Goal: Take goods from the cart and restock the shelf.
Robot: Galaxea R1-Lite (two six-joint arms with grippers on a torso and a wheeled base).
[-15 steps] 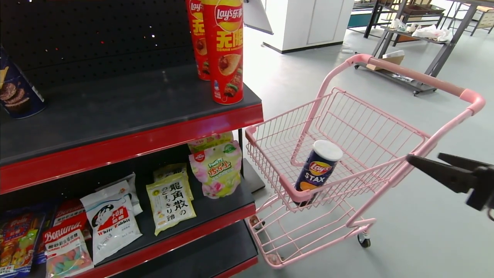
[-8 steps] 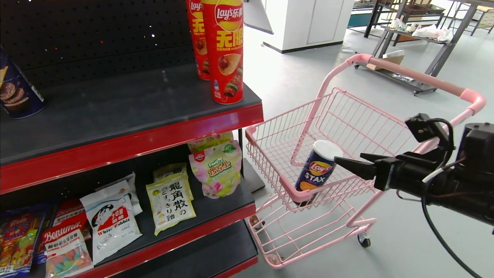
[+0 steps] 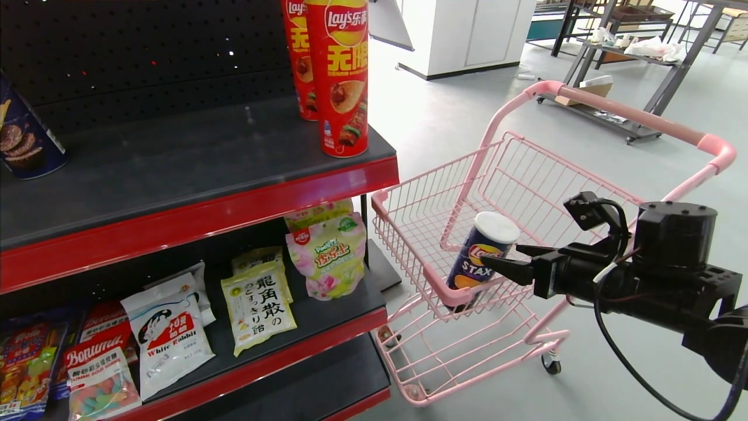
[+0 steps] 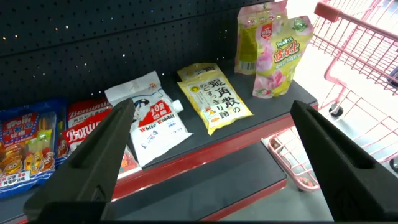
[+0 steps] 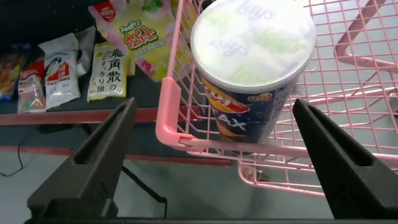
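Item one: a blue chip can (image 3: 470, 270) with a white lid, which I see standing lid-up inside the pink cart (image 3: 555, 193), in the basket corner next to the shelf. Item two: my right tool (image 3: 500, 253), level with the upper part of the can. Its two black fingers are apart, and in the right wrist view the can sits between them with a gap on each side, so I count no contact. Item three: my left tool (image 4: 211, 104), fingers spread wide and holding nothing, facing the lower shelf (image 3: 327, 316). Lower shelf stock, as I read it: a white candy bag (image 3: 169, 336), a yellow bag (image 3: 260, 307) beside it, and a pink-and-green pouch (image 3: 330, 257) propped upright at the end near the cart, with further red and multicoloured packets toward the far left. Upper shelf (image 3: 175, 158) stock: two tall red chip canisters (image 3: 339, 76) standing at the cart end, one behind the other, and a dark blue canister (image 3: 23, 140) at the opposite edge.
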